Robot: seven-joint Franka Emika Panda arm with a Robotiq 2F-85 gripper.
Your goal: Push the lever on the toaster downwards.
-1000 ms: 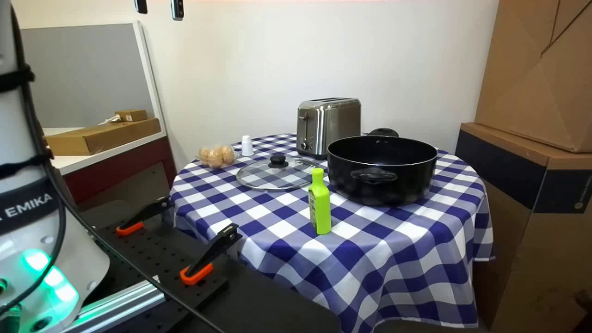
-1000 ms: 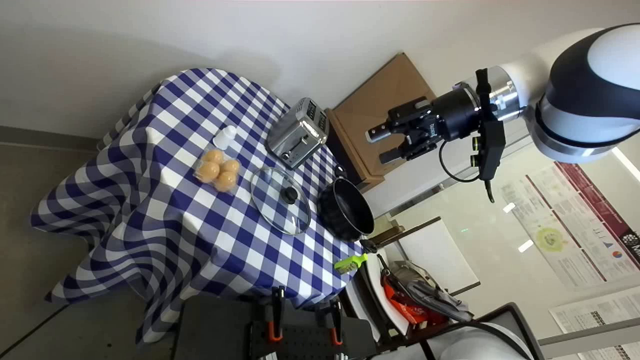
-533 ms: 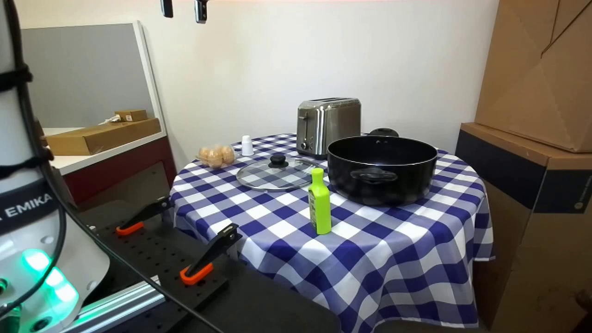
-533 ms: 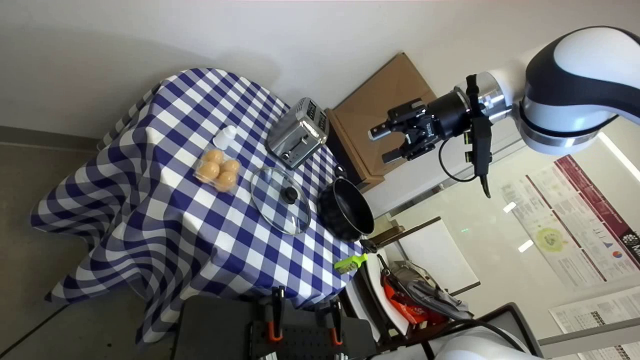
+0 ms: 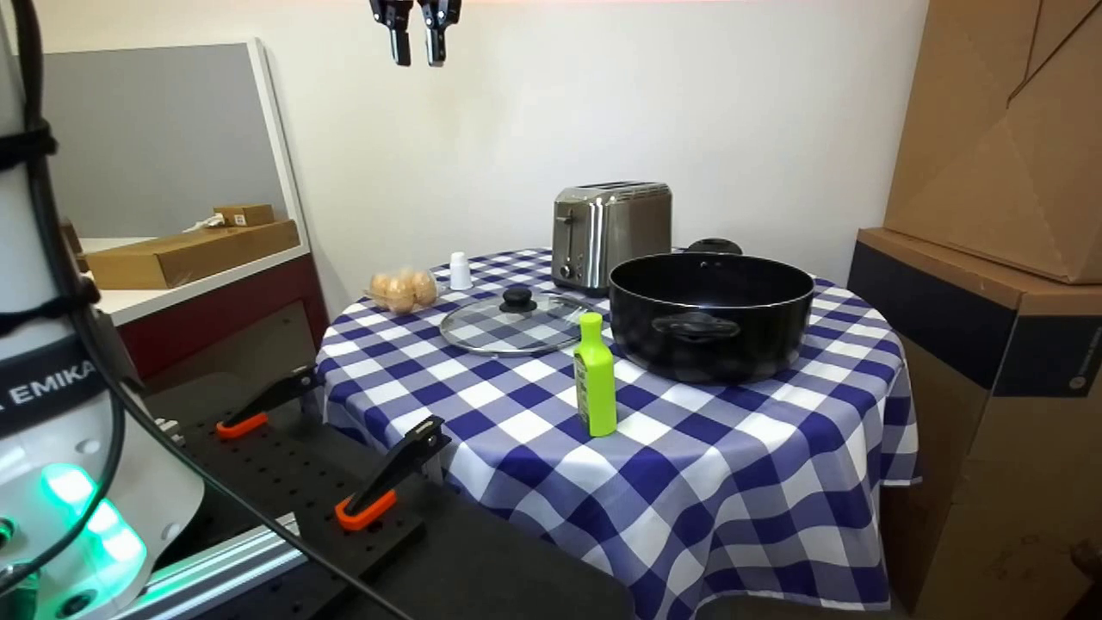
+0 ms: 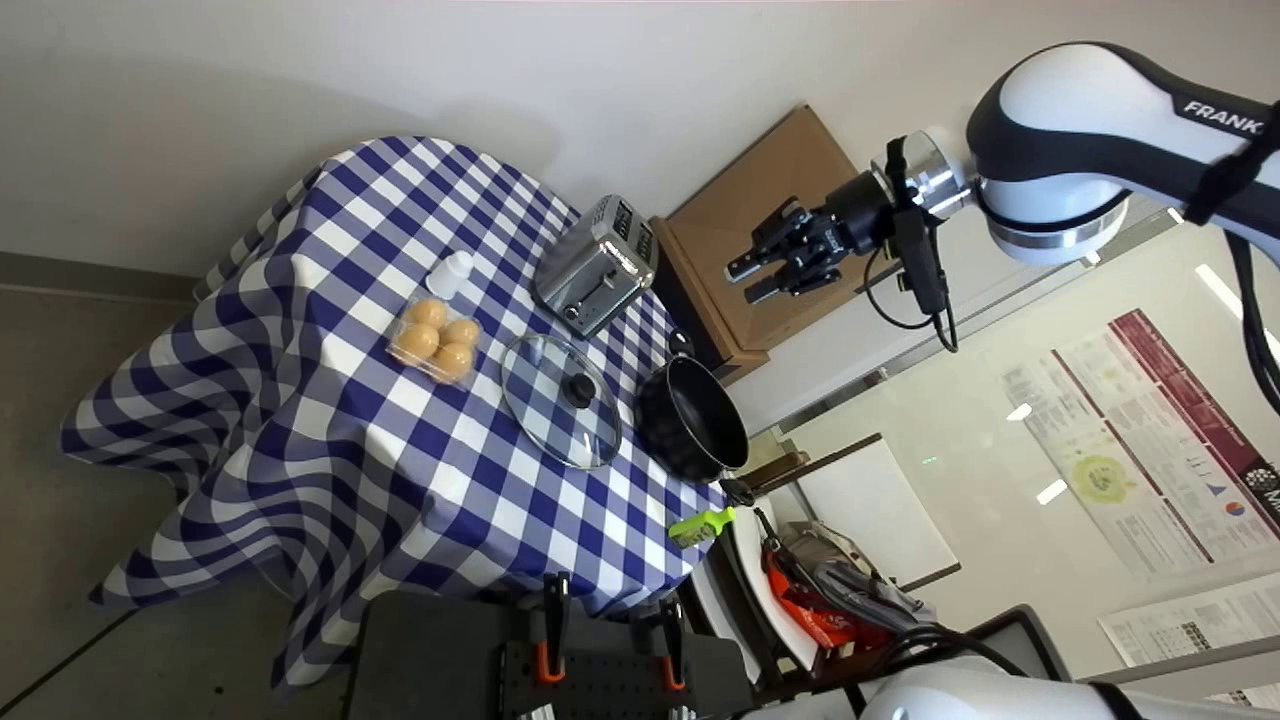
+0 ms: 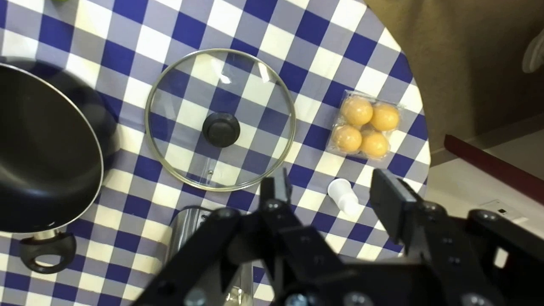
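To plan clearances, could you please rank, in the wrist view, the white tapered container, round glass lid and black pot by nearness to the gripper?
1. White tapered container: framed by the open gripper.
2. Round glass lid: left of the container.
3. Black pot: at the left edge.

In an exterior view, the toaster (image 5: pixel 607 237) stands mid-frame on the tabletop (image 5: pixel 478 398), the pot (image 5: pixel 715 353) before it, rightward. Left of the pot lies the lid (image 5: pixel 521 327), the bottle (image 5: pixel 596 387) before both. Farther left, eggs (image 5: pixel 400 293) lie in a pack (image 7: pixel 364 127), a container (image 5: pixel 461 274) just to its right.
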